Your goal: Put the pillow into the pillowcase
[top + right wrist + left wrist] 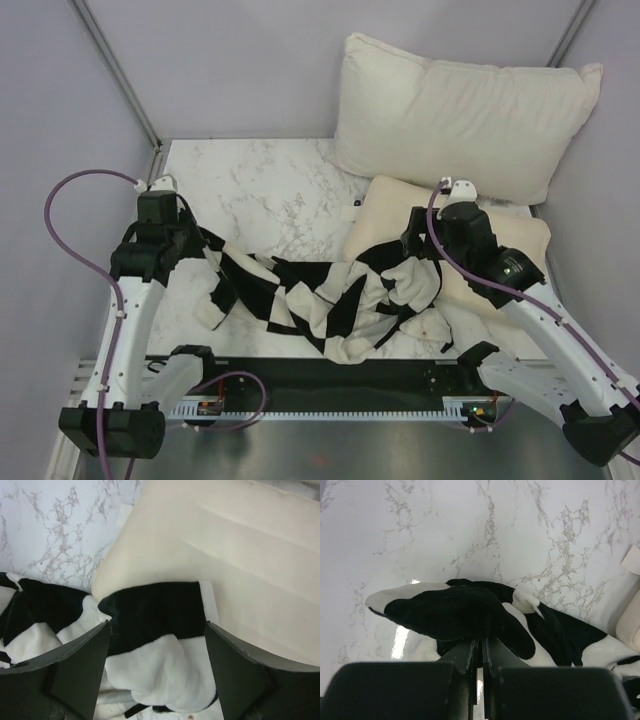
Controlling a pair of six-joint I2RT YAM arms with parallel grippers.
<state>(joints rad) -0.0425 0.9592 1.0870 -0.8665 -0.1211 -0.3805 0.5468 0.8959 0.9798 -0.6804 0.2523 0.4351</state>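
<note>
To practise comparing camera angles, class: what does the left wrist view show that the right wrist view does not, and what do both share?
Only the left wrist view: the left hand shut on a black-and-white fold of the pillowcase.
Only the right wrist view: the right hand open, its fingers on either side of pillowcase fabric that lies over the edge of the cream pillow.
Both: the checkered pillowcase and the marble table.
</note>
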